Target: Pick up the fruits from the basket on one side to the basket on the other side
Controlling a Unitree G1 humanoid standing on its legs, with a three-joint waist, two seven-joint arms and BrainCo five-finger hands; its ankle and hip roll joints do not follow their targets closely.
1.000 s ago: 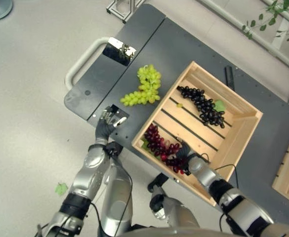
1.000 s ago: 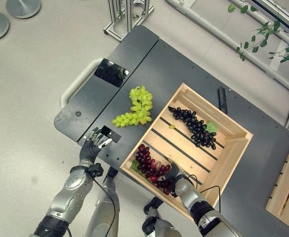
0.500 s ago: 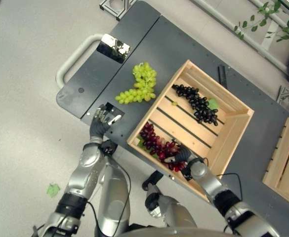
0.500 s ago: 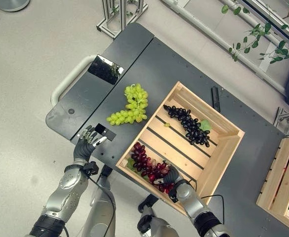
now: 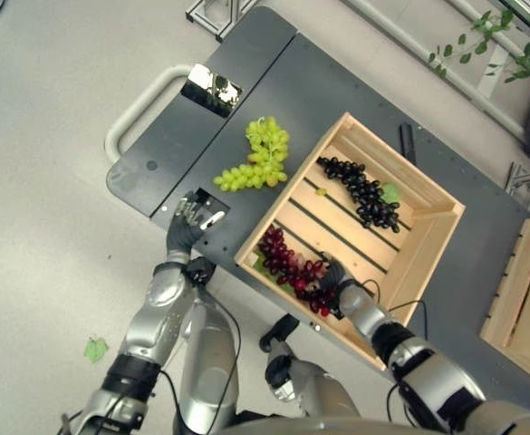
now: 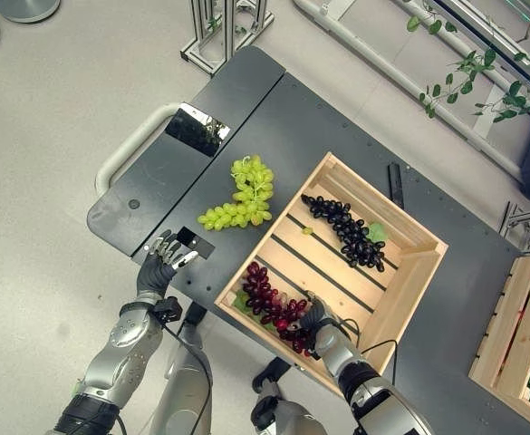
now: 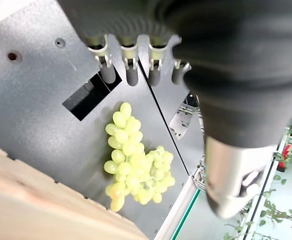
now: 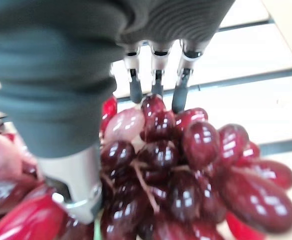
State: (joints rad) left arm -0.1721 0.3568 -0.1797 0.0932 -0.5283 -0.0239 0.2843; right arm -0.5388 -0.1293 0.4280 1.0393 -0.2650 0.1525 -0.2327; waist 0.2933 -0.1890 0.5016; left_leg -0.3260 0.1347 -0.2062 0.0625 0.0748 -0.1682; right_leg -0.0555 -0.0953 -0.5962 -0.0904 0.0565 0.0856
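Red grapes (image 6: 278, 315) in wooden crate (image 6: 408, 272) | right hand (image 6: 317, 326) fingers open over them | left hand (image 6: 159, 272) fingers relaxed above table (image 6: 274, 118)

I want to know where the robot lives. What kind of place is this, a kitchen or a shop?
Neither, probably a robot test lab or workshop. A dark metal cart holds a wooden crate of grapes, on a plain grey floor with bare aluminium frames nearby.

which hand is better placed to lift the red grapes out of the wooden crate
Right. The right hand is already over the bunch of red grapes inside the slatted wooden crate, fingers at the fruit. The left hand is above the dark grey table, outside the crate.
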